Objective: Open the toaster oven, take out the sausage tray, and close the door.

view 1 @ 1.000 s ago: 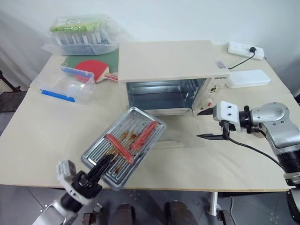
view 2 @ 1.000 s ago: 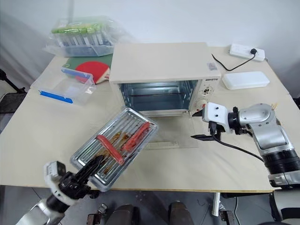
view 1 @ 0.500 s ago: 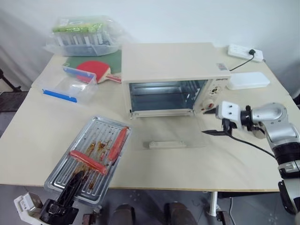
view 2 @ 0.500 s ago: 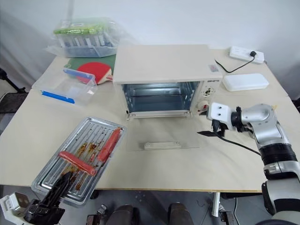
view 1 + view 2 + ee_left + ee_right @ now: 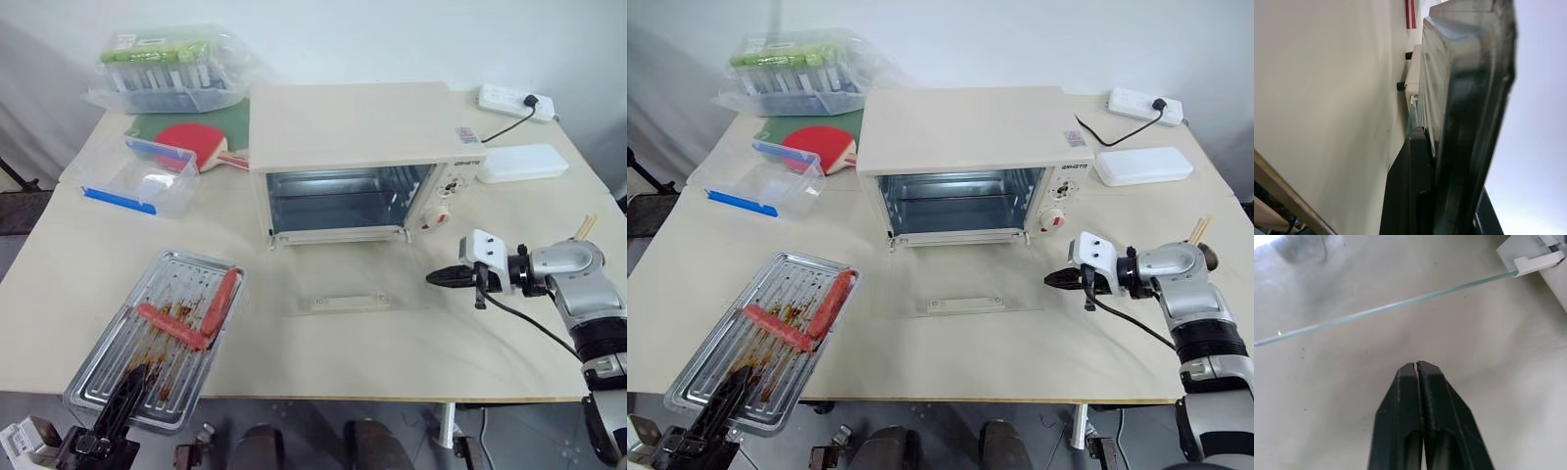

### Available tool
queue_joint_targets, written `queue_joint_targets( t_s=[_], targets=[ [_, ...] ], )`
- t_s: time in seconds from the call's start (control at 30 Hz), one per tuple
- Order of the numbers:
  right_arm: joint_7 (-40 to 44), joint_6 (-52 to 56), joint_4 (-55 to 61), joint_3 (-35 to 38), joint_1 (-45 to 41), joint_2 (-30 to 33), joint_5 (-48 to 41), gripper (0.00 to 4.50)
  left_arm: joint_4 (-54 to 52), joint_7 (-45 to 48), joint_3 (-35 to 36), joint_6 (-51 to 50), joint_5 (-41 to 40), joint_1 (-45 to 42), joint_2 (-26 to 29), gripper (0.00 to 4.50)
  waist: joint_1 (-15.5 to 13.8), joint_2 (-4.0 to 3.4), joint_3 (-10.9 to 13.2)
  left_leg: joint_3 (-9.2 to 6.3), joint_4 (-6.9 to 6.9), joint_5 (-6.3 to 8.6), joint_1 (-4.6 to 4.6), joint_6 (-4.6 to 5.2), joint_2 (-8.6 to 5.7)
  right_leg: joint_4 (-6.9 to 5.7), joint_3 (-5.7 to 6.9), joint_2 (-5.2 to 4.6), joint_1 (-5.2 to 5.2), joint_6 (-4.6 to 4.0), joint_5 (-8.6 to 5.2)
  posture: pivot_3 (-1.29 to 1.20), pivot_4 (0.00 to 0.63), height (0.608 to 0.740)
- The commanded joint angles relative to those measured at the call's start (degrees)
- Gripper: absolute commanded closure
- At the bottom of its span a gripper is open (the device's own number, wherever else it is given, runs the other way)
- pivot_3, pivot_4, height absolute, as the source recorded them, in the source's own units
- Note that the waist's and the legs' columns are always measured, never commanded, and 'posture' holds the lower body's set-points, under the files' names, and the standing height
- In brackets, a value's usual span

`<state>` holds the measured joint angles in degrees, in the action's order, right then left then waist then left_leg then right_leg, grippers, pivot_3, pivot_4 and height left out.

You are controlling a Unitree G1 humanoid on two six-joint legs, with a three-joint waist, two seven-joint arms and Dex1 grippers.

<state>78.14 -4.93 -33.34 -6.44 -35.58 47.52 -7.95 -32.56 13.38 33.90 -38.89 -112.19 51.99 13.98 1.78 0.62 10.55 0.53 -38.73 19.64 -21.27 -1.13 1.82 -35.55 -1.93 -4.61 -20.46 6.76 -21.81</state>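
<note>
The cream toaster oven (image 5: 353,132) stands mid-table with its chamber bare. Its glass door (image 5: 343,279) lies flat open on the table, bar handle (image 5: 345,303) toward me. The silver sausage tray (image 5: 157,333), greasy and carrying two red sausages (image 5: 186,318), sits low at the table's front left, its near end past the table edge. My left gripper (image 5: 127,392) is shut on that near rim (image 5: 1464,98). My right gripper (image 5: 434,279) is shut on nothing, just right of the door's glass edge (image 5: 1386,308), a little above the table.
At the back left are a clear plastic box with a blue edge (image 5: 137,176), a red paddle (image 5: 191,145) on a green mat and a packed clear container (image 5: 167,73). A power strip (image 5: 514,101) and a flat white box (image 5: 521,163) lie at the back right.
My left gripper has carried the sausage tray from in front of the oven down to the front left. The right gripper's fingers have closed and it has sunk toward the table.
</note>
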Motion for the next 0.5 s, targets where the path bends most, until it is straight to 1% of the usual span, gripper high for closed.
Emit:
queue_joint_targets(
  t_s=[0.03, 0.07, 0.17, 0.27, 0.5],
  targets=[
    [2.2, 0.9, 1.3, 2.2, 0.9, 1.8, -1.7, 4.44, 0.7, 0.9, 3.0, -1.4, -0.8, -0.8, -0.6, 4.50, -0.1, 0.00, 0.0, 0.00, -0.01, 0.00, 0.00, 0.00, -0.01, 0.00, 0.00, -0.01, 0.00, 0.00, 0.00, 0.00, 0.150, 0.740],
    [2.6, 1.7, 1.7, 2.4, 1.3, 1.6, -2.2, 4.44, 1.0, 0.8, 3.4, -1.8, -0.8, -1.3, -0.7, 4.50, -0.1, 0.00, 0.0, 0.00, -0.01, 0.00, 0.00, 0.00, -0.01, 0.00, 0.00, -0.02, 0.01, 0.00, 0.00, 0.00, 0.150, 0.740],
    [4.7, 8.4, 6.8, 3.5, 3.3, 0.9, -6.3, 4.44, 2.2, 0.1, 4.3, -2.7, -0.8, -3.3, -1.0, 4.50, -0.1, 0.00, 0.0, -0.02, 0.00, 0.00, 0.00, 0.00, 0.00, -0.01, 0.00, -0.03, 0.00, 0.00, 0.00, 0.00, 0.150, 0.740],
    [4.2, 14.2, 11.3, 4.3, 3.8, 0.6, -8.8, 4.44, 3.2, -0.7, 4.7, -3.4, -0.8, -5.3, -1.5, 4.50, 0.0, -0.01, 0.0, -0.03, 0.02, 0.00, 0.00, 0.00, 0.01, -0.02, 0.00, -0.05, 0.00, 0.00, 0.00, 0.00, 0.150, 0.740],
    [2.4, 25.2, 17.3, 7.6, 1.6, 0.1, -14.2, 4.44, 5.3, -3.6, 4.2, -4.5, -0.8, -9.6, -4.0, 4.50, 0.1, -0.02, 0.0, -0.03, 0.07, 0.01, 0.02, -0.06, 0.06, -0.04, -0.01, -0.02, -0.03, 0.03, 0.01, 0.00, 0.150, 0.740]
  ],
)
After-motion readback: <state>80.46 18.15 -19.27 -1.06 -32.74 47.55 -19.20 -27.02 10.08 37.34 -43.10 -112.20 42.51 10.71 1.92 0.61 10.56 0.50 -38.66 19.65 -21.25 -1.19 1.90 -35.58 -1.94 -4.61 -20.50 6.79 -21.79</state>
